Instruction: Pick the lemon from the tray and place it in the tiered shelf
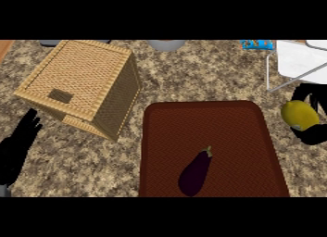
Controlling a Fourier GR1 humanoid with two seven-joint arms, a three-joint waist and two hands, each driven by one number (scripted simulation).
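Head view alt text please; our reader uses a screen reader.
The right robot hand holds a lemon beside a brown tray where an eggplant lies. A wicker box stands left; the left robot hand rests open.

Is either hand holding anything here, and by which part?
The right hand holds the yellow lemon, black fingers curled round its right and lower sides. The left hand is open, holding nothing.

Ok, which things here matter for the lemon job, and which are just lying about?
In the job:
lemon, held in the right hand
tray
white tiered shelf

Lying about:
eggplant on the tray
wicker basket
left hand, resting open at the left edge
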